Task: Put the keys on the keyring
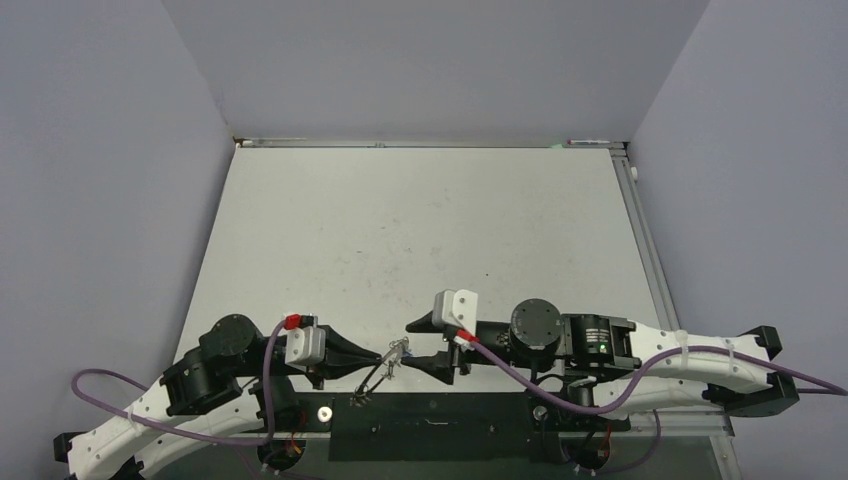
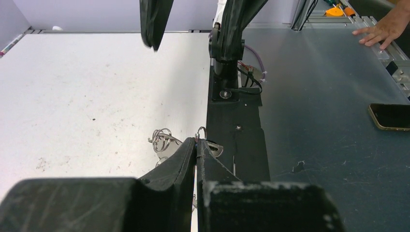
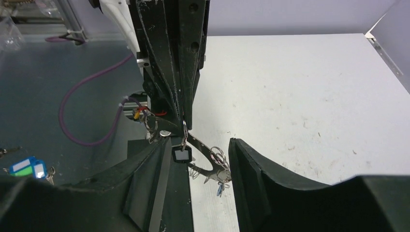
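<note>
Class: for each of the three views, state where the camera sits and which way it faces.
Top external: above and behind the bases, looking down on the table; left arm and right arm show.
Left wrist: on the left arm, facing rightward; its left pincer, shut on a keyring loop, shows.
Right wrist: on the right arm, facing leftward; its open right pincer shows.
Shared: both wrist views catch the keyring.

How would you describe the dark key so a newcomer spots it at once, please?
Find the left gripper, at the top of the right wrist view. The dark key dangles from its tips beside the keyring: black with a pale window.
</note>
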`<state>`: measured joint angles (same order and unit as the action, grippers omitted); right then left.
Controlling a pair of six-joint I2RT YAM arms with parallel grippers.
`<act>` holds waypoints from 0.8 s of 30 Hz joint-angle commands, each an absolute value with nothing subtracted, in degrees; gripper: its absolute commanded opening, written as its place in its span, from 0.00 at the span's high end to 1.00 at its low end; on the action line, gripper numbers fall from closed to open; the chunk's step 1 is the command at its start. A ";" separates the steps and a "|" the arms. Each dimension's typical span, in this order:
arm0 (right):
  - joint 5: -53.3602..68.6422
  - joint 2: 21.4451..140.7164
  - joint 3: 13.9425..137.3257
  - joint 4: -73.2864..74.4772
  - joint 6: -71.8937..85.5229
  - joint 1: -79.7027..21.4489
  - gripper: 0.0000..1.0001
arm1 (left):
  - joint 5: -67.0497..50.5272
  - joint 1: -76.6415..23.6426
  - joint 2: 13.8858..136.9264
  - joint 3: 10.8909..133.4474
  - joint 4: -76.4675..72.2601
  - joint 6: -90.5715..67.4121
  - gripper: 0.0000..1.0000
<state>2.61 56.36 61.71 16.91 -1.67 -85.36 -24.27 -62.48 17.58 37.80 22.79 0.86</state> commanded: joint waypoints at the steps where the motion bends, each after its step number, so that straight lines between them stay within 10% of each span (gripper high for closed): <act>1: 4.01 51.81 57.04 7.84 2.93 -84.59 0.53 | -24.85 -62.23 16.47 37.46 14.30 -1.41 1.00; 24: 10.54 54.45 49.89 -3.85 7.21 -82.93 0.78 | -26.32 -62.23 14.77 35.43 9.50 -3.35 1.00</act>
